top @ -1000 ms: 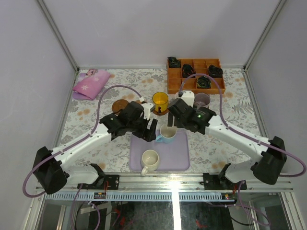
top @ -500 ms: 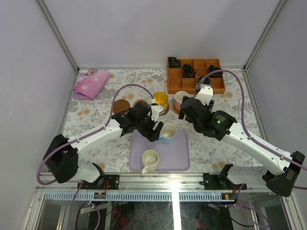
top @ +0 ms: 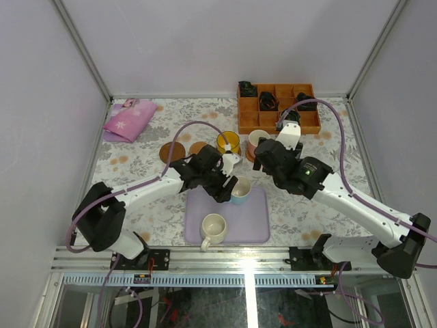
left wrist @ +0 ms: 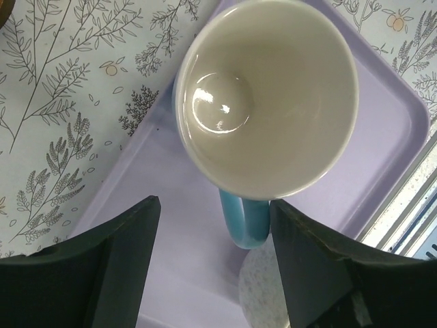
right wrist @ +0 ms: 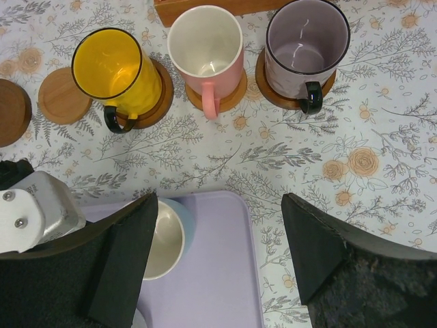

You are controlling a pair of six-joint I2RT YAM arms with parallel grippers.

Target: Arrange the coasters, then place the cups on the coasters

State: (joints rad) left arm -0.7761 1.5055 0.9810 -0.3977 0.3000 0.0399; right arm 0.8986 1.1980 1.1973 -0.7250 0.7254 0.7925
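The light blue cup (left wrist: 266, 96) stands on the lavender tray (left wrist: 164, 205), its handle (left wrist: 244, 220) between the fingers of my open left gripper (left wrist: 212, 270), the right finger close beside it. In the top view that gripper (top: 229, 186) sits left of the blue cup (top: 240, 189). The cream cup (top: 213, 228) stands nearer on the tray. The yellow cup (right wrist: 113, 68), pink cup (right wrist: 205, 48) and greyish-purple cup (right wrist: 305, 41) each rest on a coaster. A tan coaster (right wrist: 63, 96) and a dark coaster (right wrist: 10, 113) lie bare. My right gripper (right wrist: 218, 263) hovers open above the table near the pink cup.
The orange-brown compartment box (top: 276, 106) holding dark items stands at the back right, just behind the cups. A pink flowered pouch (top: 128, 119) lies at the back left. The right arm (top: 307, 176) hides the purple cup in the top view.
My left gripper slid right to the blue cup and its jaws narrowed about the handle. The right arm swung back to the right, uncovering the pink cup on its coaster.
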